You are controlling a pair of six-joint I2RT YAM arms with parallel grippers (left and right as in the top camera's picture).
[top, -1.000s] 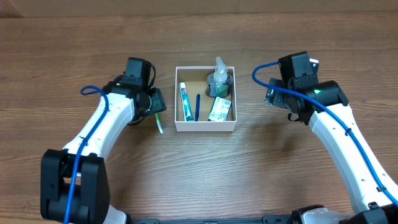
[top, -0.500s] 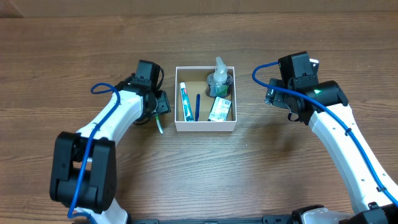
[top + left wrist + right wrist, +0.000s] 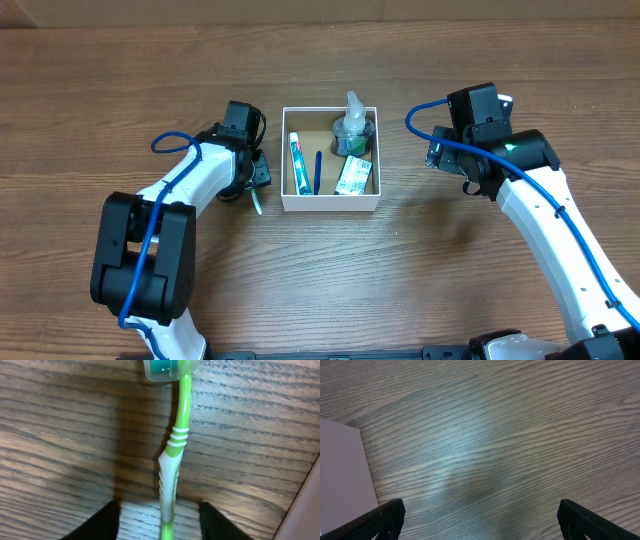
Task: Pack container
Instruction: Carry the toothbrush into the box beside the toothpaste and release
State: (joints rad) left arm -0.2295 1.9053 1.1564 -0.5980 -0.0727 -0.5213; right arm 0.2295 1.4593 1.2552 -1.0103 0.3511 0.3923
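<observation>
The container (image 3: 330,205), a white-walled box with a brown inside, sits mid-table; its wall also shows at one edge of each wrist view (image 3: 307,510) (image 3: 342,470). A green toothbrush (image 3: 256,201) lies on the wood just left of it. My left gripper (image 3: 255,178) is low over its handle. In the left wrist view the toothbrush (image 3: 175,445) runs between the two black fingertips (image 3: 102,522), with a gap on each side, so the left gripper (image 3: 161,520) is open. My right gripper (image 3: 480,517) stands wide open over bare wood right of the container (image 3: 445,155).
Inside the container lie a toothpaste tube (image 3: 295,162), a dark blue stick-like item (image 3: 318,172), a green-and-white packet (image 3: 353,175) and a clear spray bottle (image 3: 353,125). The brown wooden table (image 3: 330,290) stretches all around.
My left gripper has moved down and settled over the toothbrush, its fingers drawing closer together. The right arm has not moved.
</observation>
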